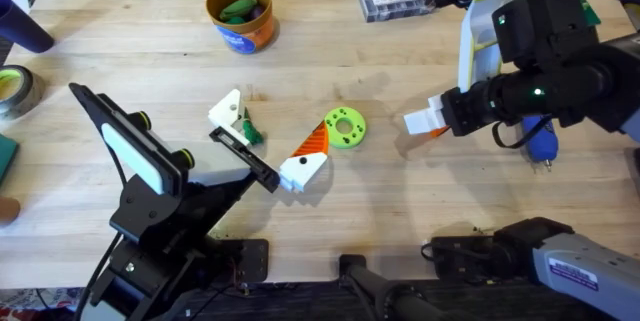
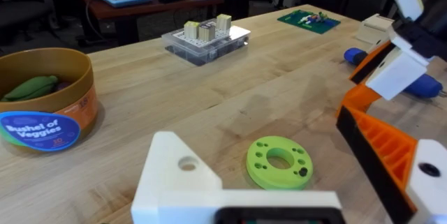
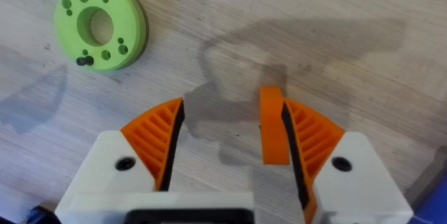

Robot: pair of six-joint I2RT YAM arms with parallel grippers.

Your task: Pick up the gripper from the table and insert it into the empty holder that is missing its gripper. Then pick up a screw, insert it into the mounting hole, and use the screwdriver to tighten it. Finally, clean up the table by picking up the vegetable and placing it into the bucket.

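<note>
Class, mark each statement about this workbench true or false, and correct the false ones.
1. A green vegetable lies inside the bucket. True.
2. The green ring sits on top of the clear parts box. False: it lies flat on the table.
3. The screwdriver stands upright in the bucket. False: it lies on the table beneath the right arm.
4. The empty holder carries no orange finger. True.
</note>
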